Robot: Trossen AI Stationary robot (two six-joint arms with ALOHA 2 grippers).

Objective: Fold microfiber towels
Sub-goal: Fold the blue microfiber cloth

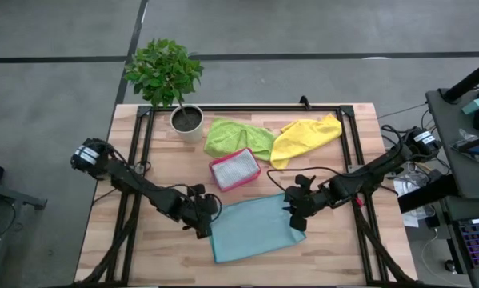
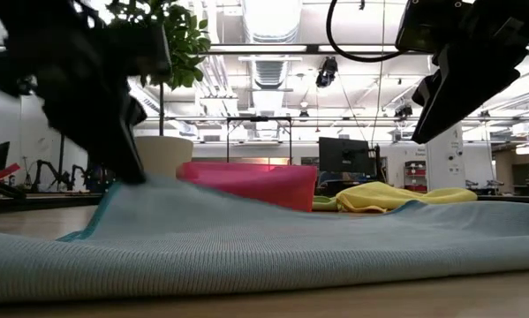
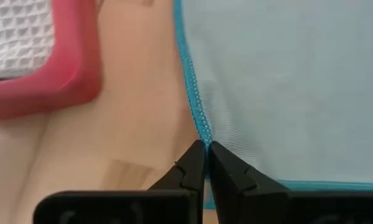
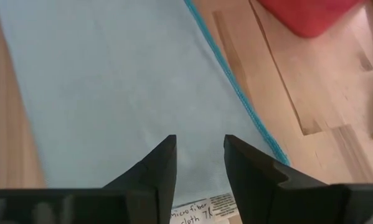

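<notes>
Left hand (image 3: 206,149) pinched shut on teal towel (image 1: 251,228) left hem; right hand (image 4: 200,152) part open over its right edge. Thin pinch may slip when lifted, or the fold drags skewed toward pink tray (image 1: 234,169).

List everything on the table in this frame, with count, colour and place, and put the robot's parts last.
Light teal-blue microfiber towel: one, spread flat, front centre of the table.
Lime green microfiber towel: one, crumpled, rear centre.
Yellow microfiber towel: one visible, crumpled, rear right, beside the green one.
Small pink rectangular plastic tray: one, centre, holding pale waffle-textured cloth.
Potted plant: one, green leaves, white pot, rear left.
Wooden table: one, light wood, black frame.
Left gripper: shut on the teal towel's left edge.
Right gripper: open, over the towel's right edge.
</notes>
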